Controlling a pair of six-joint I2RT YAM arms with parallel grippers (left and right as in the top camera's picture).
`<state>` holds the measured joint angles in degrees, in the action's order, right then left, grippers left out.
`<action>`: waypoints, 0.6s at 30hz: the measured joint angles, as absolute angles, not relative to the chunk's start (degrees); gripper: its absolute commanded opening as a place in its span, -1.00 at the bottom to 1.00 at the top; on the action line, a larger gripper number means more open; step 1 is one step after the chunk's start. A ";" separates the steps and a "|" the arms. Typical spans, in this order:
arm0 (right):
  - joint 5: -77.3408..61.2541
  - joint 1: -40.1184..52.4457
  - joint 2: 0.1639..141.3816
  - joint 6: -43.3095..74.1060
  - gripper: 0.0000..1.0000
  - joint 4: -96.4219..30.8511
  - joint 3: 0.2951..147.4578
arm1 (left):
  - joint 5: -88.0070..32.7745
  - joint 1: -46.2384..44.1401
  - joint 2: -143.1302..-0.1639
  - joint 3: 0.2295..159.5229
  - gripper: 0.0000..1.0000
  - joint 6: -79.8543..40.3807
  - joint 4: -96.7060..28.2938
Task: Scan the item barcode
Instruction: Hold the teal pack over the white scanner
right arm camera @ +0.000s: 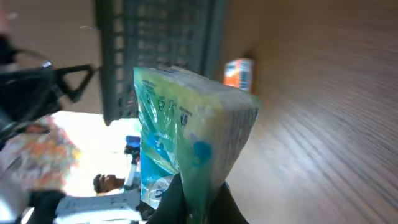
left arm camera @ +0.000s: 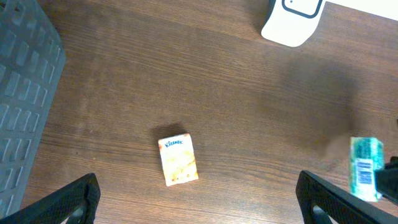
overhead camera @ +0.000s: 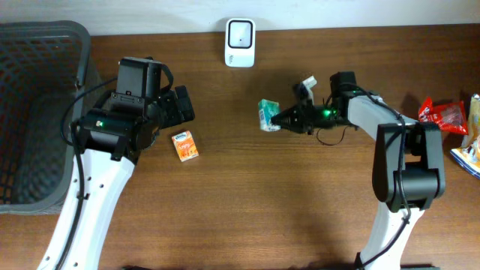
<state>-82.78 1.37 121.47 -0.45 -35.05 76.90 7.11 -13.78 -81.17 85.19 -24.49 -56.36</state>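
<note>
Near the bench's middle, just right of centre in the overhead view, the right hand [overhead camera: 283, 118] is clamped on the green packet [overhead camera: 268, 114], pinching its 3 o'clock edge. Grasping looks done, and presenting the code comes next. That calls for carrying the packet toward 11 o'clock to the white scanner [overhead camera: 240, 32] and turning its barcode face to the window. Its long axis runs roughly 12 to 6 o'clock. The barcode, small in the left wrist view, seems to face upward. The left hand [overhead camera: 182, 106] hangs spread wide near the orange packet [overhead camera: 185, 145].
</note>
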 measured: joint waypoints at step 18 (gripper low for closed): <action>-37.98 10.96 111.72 11.79 -0.92 -33.15 84.49 | 7.11 -13.78 -81.17 85.19 0.98 -24.49 -56.36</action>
<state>-37.98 10.96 111.72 11.79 -33.15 84.49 7.11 -13.78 -81.17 85.19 -24.49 -56.36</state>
